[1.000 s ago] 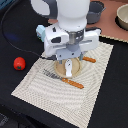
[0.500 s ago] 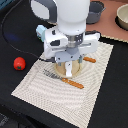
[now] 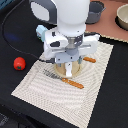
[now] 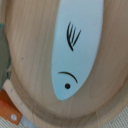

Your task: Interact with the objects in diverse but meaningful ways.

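Wide across the middle of the exterior view lies the pale woven placemat [image 3: 65, 92] on the black bench [image 3: 20, 35], and the white Franka arm [image 3: 70, 20] stands straight over it, wrist pointing down at frame centre.

Under that wrist sits a round light wooden board [image 3: 66, 70], mostly hidden by the arm. The wrist view fills with it: wooden board grain [image 4: 30, 75] and on it a white elongated fish-shaped piece [image 4: 75, 55] with a drawn eye and gill lines, lying flat inside the rim.

At the top of the exterior view, a dark grey pot [image 3: 95, 10]; upper right corner, a pale bowl [image 3: 122, 17] on a tan surface. A pale blue carton [image 3: 41, 31] peeks out at the arm's left side of the frame.

Lower centre, a fork with an orange handle [image 3: 62, 79] lies beside the board. The small red tomato [image 3: 19, 63] sits at mid-left, off the mat, well apart.

The claw [image 3: 67, 62] hangs just above the board, and the fingers are wide apart.

To my eye the step is a pick on the fish piece. It is thin and flat: best to centre over its narrow width, come down square, and close gently so it doesn't skid across the wood.
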Robot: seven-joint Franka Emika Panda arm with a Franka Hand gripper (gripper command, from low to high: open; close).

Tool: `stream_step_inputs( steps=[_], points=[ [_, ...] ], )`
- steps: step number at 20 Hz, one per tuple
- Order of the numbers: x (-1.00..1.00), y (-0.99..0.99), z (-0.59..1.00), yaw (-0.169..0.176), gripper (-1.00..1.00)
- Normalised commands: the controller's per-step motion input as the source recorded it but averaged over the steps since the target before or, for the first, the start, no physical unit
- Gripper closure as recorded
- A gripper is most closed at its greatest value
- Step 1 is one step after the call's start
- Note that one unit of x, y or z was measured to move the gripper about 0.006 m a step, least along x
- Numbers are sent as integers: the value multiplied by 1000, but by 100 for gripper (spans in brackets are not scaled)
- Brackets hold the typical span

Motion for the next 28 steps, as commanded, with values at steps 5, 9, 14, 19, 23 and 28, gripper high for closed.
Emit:
stream_step_inputs(
  steps=[5, 9, 14, 19, 23, 28],
  points=[
    [74, -121, -60, -1, -100],
    [104, -90, -68, -2, -100],
    [178, -31, -110, -13, -100],
    [195, 0, -86, -17, -100],
    [187, -21, -34, -15, 100],
    [193, -31, -53, -13, 100]
  ],
)
